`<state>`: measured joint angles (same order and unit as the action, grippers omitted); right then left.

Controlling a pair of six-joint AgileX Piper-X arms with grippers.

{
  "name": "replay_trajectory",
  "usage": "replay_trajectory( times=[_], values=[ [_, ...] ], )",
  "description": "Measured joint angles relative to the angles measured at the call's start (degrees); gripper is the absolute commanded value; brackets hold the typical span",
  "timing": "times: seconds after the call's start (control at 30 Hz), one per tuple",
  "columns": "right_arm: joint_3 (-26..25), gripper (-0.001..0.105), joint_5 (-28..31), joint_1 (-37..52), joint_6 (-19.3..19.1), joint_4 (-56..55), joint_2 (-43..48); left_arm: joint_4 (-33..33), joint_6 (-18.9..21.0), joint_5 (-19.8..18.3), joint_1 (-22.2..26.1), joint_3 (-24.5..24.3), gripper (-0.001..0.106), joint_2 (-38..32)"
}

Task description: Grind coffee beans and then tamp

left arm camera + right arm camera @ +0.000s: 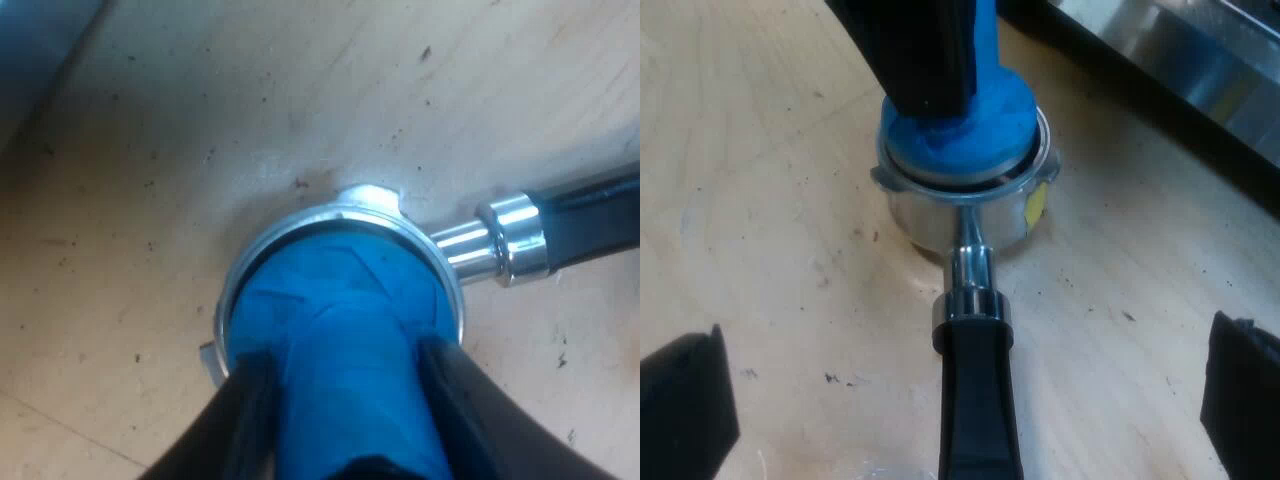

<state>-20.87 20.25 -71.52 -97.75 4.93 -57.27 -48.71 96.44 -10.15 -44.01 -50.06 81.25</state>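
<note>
Two grippers meet at one metal holder (pixel 960 215), which stands on the wooden desk (pixel 760 150) close to the base of the espresso machine (pixel 1180 50). No desk edge or corner shows from which to place it more closely.

My left gripper (pixel 340 375) is clamped narrow on the blue tamper (pixel 330 290), one black finger on each side of its stem. The tamper's head sits inside the holder's rim and nearly fills it, with a thin ring of metal showing around it. Whatever grounds lie beneath are hidden, so how firmly they are packed cannot be told.

From the basket the dark handle (pixel 975 400) runs out flat along the desk, its long axis pointing straight at my right gripper (pixel 960 400). Those jaws stand wide and hold nothing — one finger on either side of the handle, both well apart from it.

Tamping looks to be the step in hand. The left arm owns the press, which should go straight down the tamper's stem. The right arm is nearer the handle and already lined up along it, so steadying would need only a descent and a close. A push off that axis could tilt the holder — it rests loose on the desk.
</note>
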Motion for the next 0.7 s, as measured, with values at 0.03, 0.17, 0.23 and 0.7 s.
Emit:
replay_trajectory(
  times=[0.03, 0.17, 0.23, 0.7],
  values=[
    [0.00, 0.097, 0.00, 0.00, 0.00, 0.00, 0.00, 0.00, 0.00, 0.00, 0.00, 0.00, 0.000, 0.00],
    [0.00, 0.097, 0.00, 0.00, 0.00, 0.00, 0.00, 0.00, 0.00, -0.31, 0.00, 0.00, 0.000, 0.58],
    [0.00, 0.097, 0.00, 0.00, 0.00, 0.00, 0.00, 0.00, 0.00, -0.77, 0.00, 0.00, 0.000, 0.95],
    [0.00, 0.097, 0.00, 0.00, 0.00, 0.00, 0.00, 0.98, 0.00, -2.38, 0.00, -0.01, 0.000, 4.27]
  ],
)
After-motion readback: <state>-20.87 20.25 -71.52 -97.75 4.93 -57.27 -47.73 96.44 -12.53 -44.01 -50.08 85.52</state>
